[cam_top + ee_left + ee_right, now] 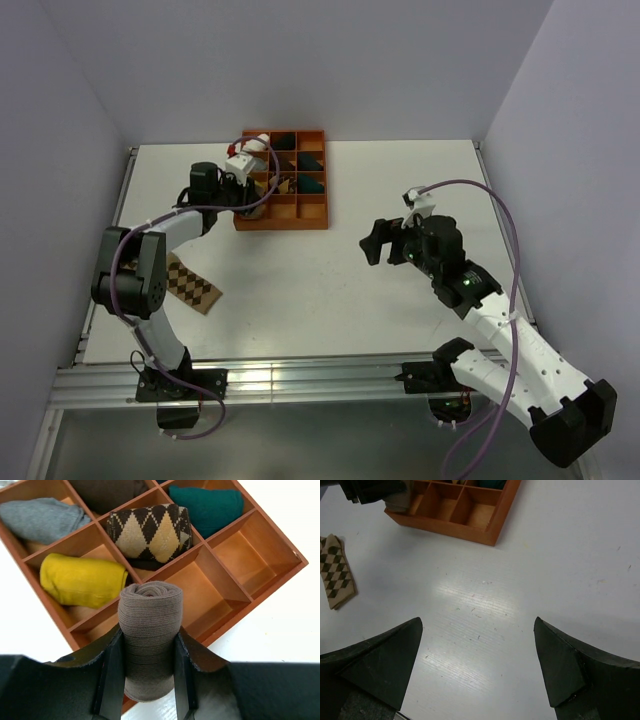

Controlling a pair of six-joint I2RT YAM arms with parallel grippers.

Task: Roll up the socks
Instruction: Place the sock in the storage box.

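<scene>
My left tool [149,676] is clamped on the rolled brown sock [150,617], one finger flat on each side of the roll. The roll stands on end in the grip, and its spiral end faces the left wrist camera. It sits over the near edge of the orange divided tray [285,225], above a compartment in the near row. I cannot tell whether it touches the tray's floor or walls.

In the left wrist view, several compartments beyond the roll are filled. A yellow bundle [82,580] lies just to its left, and an argyle bundle [150,530] is directly behind it. A grey bundle [42,520] lies further left, a teal bundle [207,507] is at the back right, and a dark brown bundle [110,492] is at the top edge. The compartments to the right of the roll show bare orange floor.

The flat argyle sock [192,285] lies unrolled on the white tabletop [400,180]. It is beside my left arm's elbow and well apart from the tray. The right wrist camera catches it at the left edge of its view.

My right tool [478,630] stands with its fingers spread wide and grips nothing. It hangs above bare tabletop, right of the tray and well away from both socks.
</scene>
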